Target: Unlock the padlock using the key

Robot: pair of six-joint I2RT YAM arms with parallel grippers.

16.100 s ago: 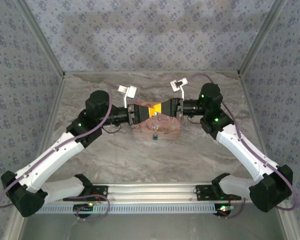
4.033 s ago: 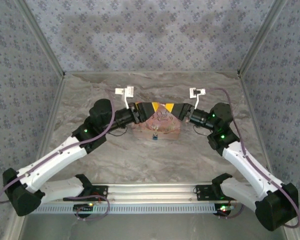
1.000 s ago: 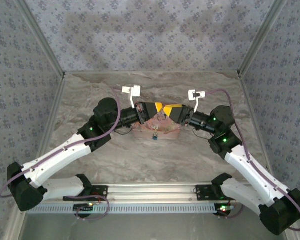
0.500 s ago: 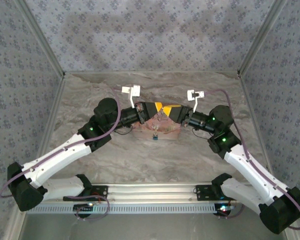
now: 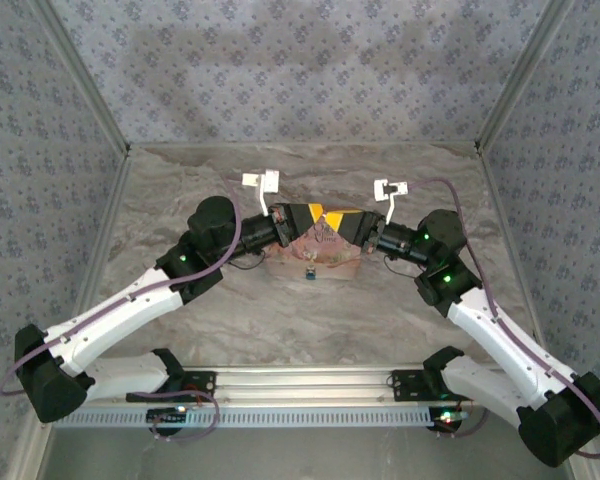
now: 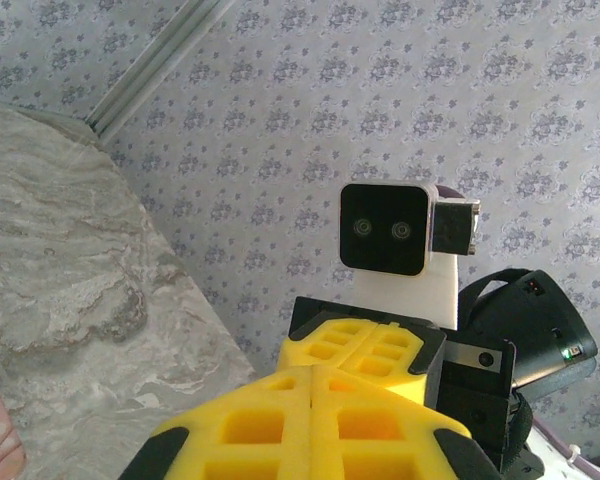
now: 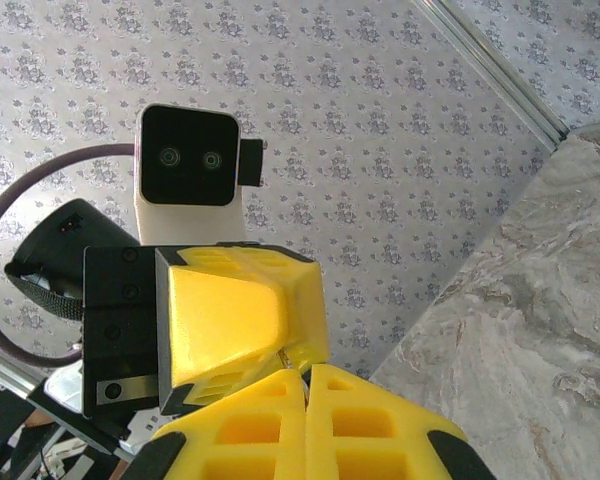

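The padlock (image 5: 309, 271) is seen as a tiny blue-teal speck with a darker part. It is set at the 6 o'clock edge of a pink illustrated box (image 5: 332, 260), which lies on the table (image 5: 380, 320) towards 12 o'clock from the arm bases. The key cannot be made out for certain. At the tip of the right gripper (image 7: 305, 378) a thin dark sliver is glimpsed, but what it is cannot be told.

The tabletop is veined like grey marble and the walls (image 5: 300, 70) are covered in a small floral print. The finger pads are yellow and moulded in an open lattice.

The left gripper (image 5: 313, 214) is held at 11 o'clock of the padlock and the right gripper (image 5: 338, 215) at 1 o'clock, tip to tip above the box. The left fingers are pressed together with no gap, the right ones are a hair apart. Whether anything is pinched cannot be told.

Since half a second ago almost nothing has been altered. Four seconds ago the two tips were held farther apart.
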